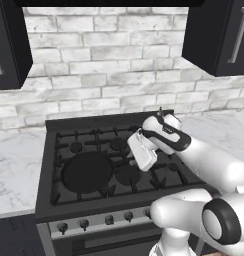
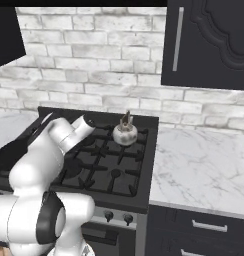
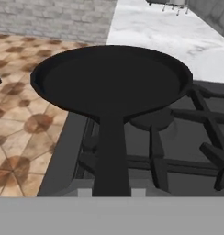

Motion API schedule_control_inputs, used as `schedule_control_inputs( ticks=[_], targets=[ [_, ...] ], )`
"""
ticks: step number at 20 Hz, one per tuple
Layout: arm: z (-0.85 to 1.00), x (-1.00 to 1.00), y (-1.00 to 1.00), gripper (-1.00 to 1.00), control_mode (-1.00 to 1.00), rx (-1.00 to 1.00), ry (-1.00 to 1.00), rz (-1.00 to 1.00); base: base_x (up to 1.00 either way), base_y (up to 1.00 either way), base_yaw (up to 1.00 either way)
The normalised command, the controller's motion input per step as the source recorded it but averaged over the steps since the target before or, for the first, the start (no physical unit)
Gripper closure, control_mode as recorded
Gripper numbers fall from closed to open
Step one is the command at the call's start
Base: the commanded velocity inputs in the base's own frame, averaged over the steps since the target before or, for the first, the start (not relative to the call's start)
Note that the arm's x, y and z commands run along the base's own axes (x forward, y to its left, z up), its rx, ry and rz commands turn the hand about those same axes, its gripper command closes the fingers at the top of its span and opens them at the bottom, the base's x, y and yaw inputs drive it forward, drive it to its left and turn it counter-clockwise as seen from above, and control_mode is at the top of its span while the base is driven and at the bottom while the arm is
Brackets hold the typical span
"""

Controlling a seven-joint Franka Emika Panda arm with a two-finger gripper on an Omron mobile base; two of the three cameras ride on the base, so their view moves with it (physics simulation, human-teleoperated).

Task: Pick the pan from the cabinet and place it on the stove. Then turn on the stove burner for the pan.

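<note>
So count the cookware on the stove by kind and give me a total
Pan: 1
Kettle: 1
Total: 2, the kettle sitting on the stove and the pan held above it.

Pan (image 3: 111,80) held above stove (image 3: 187,147) grates, handle toward camera; tile floor (image 3: 17,114) beyond.
</note>
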Motion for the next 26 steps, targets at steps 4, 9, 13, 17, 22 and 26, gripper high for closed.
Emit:
schedule_control_inputs(
  ticks=[4, 9, 13, 17, 22, 26],
  targets=[
    [-0.25, 0.10, 0.14, 1.00, -1.00, -0.04, 0.06, -0.02, 0.00, 0.00, 0.00],
    [-0.27, 0.06, 0.09, 1.00, -1.00, -0.03, 0.05, -0.02, 0.00, 0.00, 0.00],
    [-0.20, 0.06, 0.05, 1.00, -1.00, -0.01, 0.04, -0.02, 0.00, 0.00, 0.00],
    [-0.15, 0.16, 0.00, 1.00, -1.00, 0.00, 0.02, -0.01, 0.00, 0.00, 0.00],
    [-0.20, 0.23, 0.02, 1.00, -1.00, 0.00, 0.03, 0.00, 0.00, 0.00, 0.00],
    [-0.22, 0.22, 0.09, 1.00, -1.00, 0.00, 0.05, 0.00, 0.00, 0.00, 0.00]
  ],
)
